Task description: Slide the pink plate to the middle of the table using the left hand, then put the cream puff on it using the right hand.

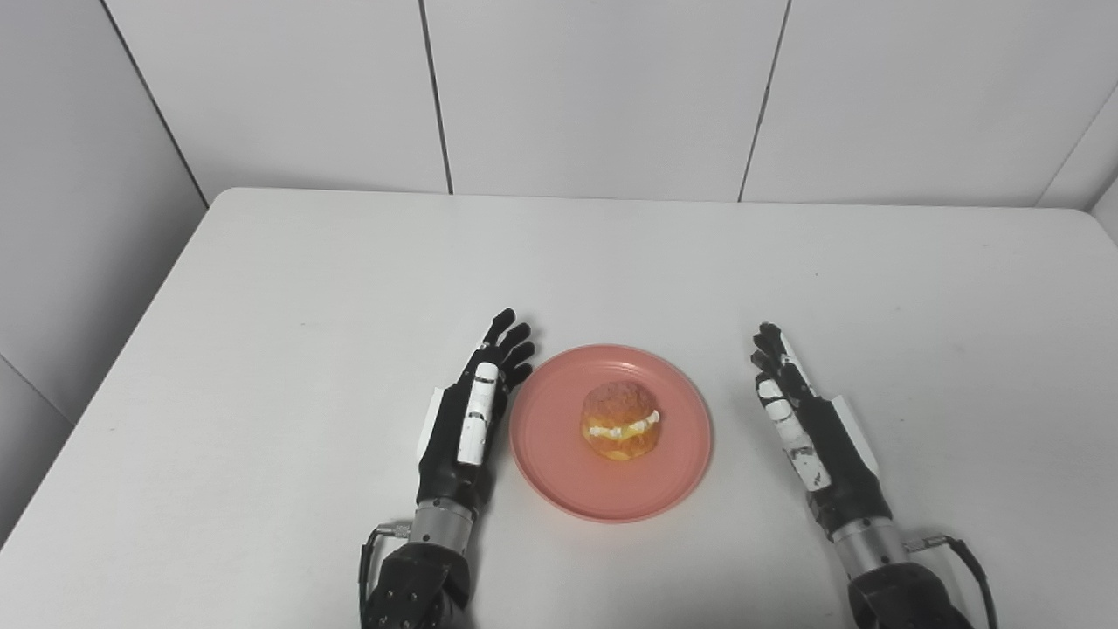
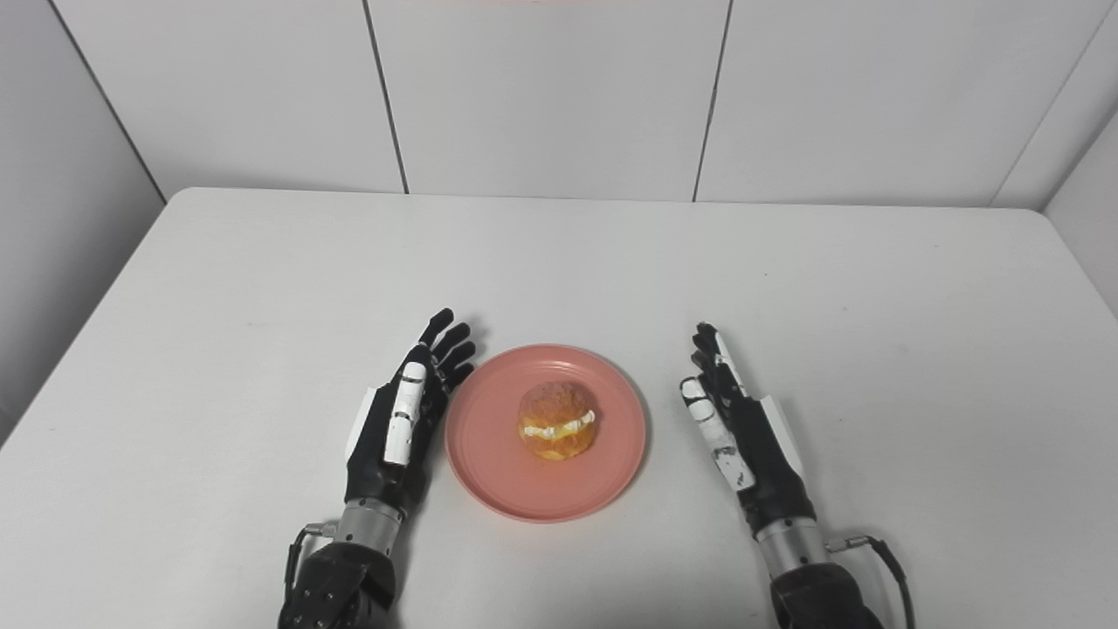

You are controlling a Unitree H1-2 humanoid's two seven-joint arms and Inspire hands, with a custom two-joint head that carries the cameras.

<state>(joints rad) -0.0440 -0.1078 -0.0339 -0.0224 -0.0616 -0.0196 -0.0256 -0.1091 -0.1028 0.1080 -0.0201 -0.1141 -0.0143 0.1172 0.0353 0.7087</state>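
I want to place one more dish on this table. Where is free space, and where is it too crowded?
Free: the wide far half of the table between the plate and the wall, plus the strips outside each hand toward the side edges. Crowded: the near middle, where the pink plate holding the cream puff sits between the open left hand and open right hand.

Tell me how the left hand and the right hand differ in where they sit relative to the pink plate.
The left hand lies right against the pink plate's rim; the right hand sits clearly apart from it. The left hand's fingers lean rightward, the right hand's leftward. Both are open, empty, flanking the plate holding the cream puff.
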